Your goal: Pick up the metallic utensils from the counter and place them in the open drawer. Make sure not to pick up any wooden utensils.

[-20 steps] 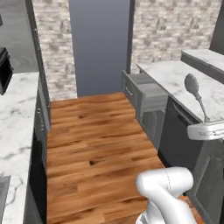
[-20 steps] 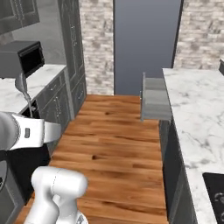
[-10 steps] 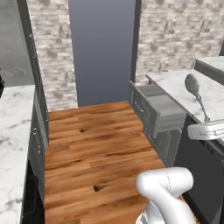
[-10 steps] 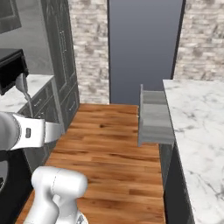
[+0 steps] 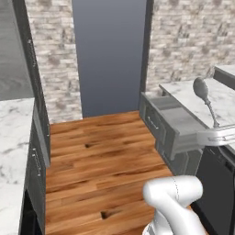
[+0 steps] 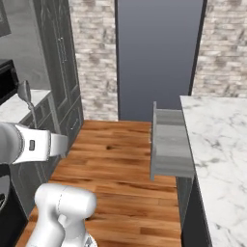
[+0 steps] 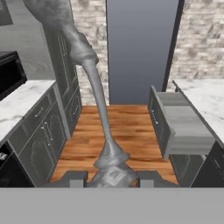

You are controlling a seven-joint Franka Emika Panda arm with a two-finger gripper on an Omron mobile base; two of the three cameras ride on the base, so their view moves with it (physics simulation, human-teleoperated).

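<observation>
Right now one grey metal spoon (image 7: 97, 94) is clamped in the pincer (image 7: 113, 177), its handle end pinched between the two dark fingertips (image 7: 73, 179) and its round bowl pointing away from the hand. From the left base camera that single spoon (image 5: 204, 98) stands above the white arm, bowl uppermost, over the edge of the marble counter (image 5: 183, 89); from the right base camera it rises thin and tilted (image 6: 26, 96) above the arm's white link. One drawer (image 6: 169, 142) stands pulled out from the grey island, open over the wooden floor (image 6: 116, 159), well apart from the spoon. The same drawer (image 7: 181, 127) shows a bare grey inside from the hand camera.
</observation>
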